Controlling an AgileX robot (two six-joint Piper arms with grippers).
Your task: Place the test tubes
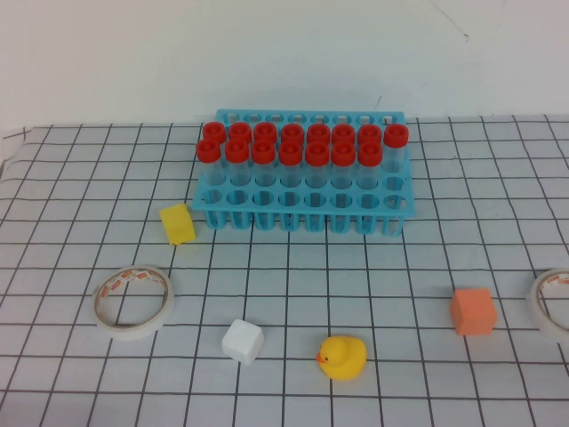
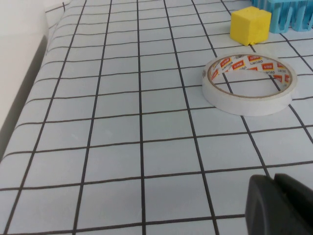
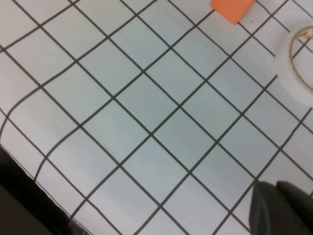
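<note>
The red-capped test tubes (image 1: 291,153) stood upright in the back rows of the blue rack (image 1: 302,213) at twelve o'clock; none lay loose, so placing looked finished. The left gripper (image 2: 279,205), closed and empty, hovered near the tape roll (image 2: 249,83) at eight o'clock. The right gripper (image 3: 281,208), likewise closed, hovered at four o'clock.

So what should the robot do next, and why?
Probably open one gripper and reach toward the blue rack, I'd guess. All the red-capped tubes already stand in it; none lies loose on the table. The left gripper sits shut and empty near the left tape roll, the right gripper shut and empty near the orange block, both away from the rack.
</note>
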